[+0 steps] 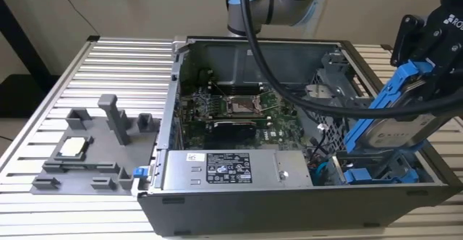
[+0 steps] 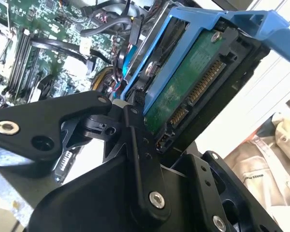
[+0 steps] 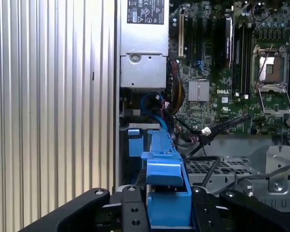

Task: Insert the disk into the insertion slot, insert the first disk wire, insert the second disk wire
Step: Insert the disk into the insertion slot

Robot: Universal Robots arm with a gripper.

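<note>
Status: step one in progress, nothing seated yet.

- gripper [image 1: 428, 61] has the disk [image 1: 400, 122]. In the first wrist view the jaws are closed on either side of its blue carrier, firm hold from what I can see.
- In the exterior view the disk sits at roughly 3 o'clock, tilted on edge and steeply slanted, low end just above the insertion slot [image 1: 376, 170] at 4 o'clock. Not in the bay yet; I can't tell if the low corner touches the rim.
- Slot has blue fittings inside and looks free to take it.
- Left, by my read: finish the insertion, then both wires. The loose wires [image 3: 153, 103] bunched beside the slot look unplugged, and the disk's connector edge [image 2: 195, 94] is bare.

Around:
- power-supply box [image 1: 231, 169] at 6 o'clock, just beside the slot
- motherboard [image 1: 231, 110] at centre
- perforated cage [image 1: 327, 85] at 2 o'clock, behind the disk
- arm's own black cables [image 1: 289, 91] drape across the open case – snag risk
- grey fixture tray [image 1: 94, 148] on the tabletop [image 1: 123, 61] at 9 o'clock, well clear

Main hazard is the wire bundle crowding the bay mouth.
</note>
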